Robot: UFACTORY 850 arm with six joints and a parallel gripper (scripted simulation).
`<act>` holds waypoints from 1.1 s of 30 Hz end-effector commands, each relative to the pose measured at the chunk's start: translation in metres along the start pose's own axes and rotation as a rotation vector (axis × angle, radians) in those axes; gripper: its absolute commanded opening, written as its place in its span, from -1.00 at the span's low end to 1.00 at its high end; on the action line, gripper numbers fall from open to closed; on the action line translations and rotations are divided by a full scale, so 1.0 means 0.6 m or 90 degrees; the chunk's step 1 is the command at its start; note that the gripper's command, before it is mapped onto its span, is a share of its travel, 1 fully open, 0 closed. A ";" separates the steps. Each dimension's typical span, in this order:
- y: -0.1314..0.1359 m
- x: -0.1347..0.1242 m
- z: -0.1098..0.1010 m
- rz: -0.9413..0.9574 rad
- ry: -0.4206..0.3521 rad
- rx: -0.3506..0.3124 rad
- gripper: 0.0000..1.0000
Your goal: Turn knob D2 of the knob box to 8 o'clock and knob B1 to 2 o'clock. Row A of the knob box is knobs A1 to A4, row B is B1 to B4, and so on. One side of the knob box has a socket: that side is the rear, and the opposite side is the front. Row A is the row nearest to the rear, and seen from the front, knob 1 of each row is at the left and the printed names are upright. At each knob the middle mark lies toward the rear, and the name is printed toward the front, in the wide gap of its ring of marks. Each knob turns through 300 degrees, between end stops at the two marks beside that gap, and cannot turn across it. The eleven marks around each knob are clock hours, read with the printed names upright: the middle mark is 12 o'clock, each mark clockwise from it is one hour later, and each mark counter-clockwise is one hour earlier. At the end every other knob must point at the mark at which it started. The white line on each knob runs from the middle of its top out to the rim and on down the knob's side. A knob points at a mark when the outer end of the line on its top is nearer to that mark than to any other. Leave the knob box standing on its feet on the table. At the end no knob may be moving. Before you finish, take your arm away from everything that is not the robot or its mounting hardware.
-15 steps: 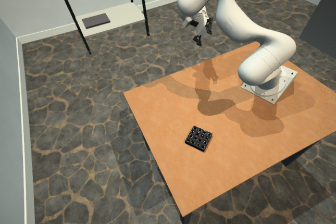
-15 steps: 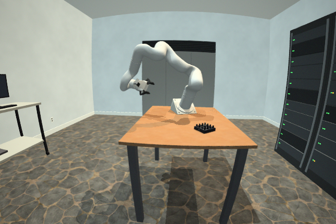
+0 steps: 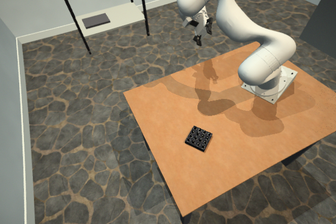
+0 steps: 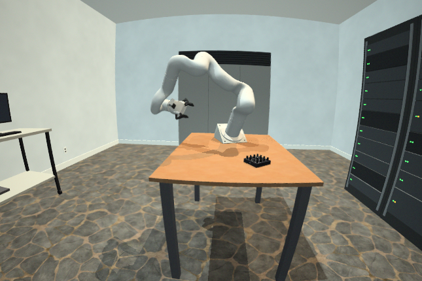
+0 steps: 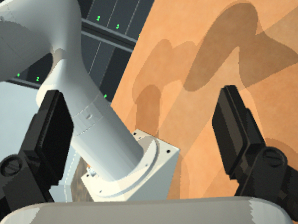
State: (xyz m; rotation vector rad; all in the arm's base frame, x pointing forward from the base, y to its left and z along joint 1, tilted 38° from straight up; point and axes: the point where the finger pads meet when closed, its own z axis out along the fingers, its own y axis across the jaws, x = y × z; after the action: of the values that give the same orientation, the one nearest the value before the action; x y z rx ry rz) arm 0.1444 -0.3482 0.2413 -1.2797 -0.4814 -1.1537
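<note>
The knob box is a small black square block with sixteen black knobs. It stands on the orange table, toward the table's front part in the top view. The knob lines and marks are too small to read. My gripper is open and empty. It hangs high in the air beyond the table's edge, far from the knob box. In the wrist view the box does not show at all.
The arm's base plate is bolted to the table. A desk with black legs stands off to the side. Server racks line the right wall.
</note>
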 end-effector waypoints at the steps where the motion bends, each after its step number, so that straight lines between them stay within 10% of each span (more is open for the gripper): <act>1: -0.001 0.001 -0.001 -0.001 0.000 -0.001 1.00; 7: 0.009 0.006 0.013 0.018 -0.029 0.001 1.00; 33: 0.150 0.044 0.265 0.241 -0.527 -0.079 1.00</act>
State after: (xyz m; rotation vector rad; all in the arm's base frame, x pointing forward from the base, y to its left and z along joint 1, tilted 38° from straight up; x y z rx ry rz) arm 0.2642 -0.2431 0.2621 -1.7629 -0.6983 -0.4061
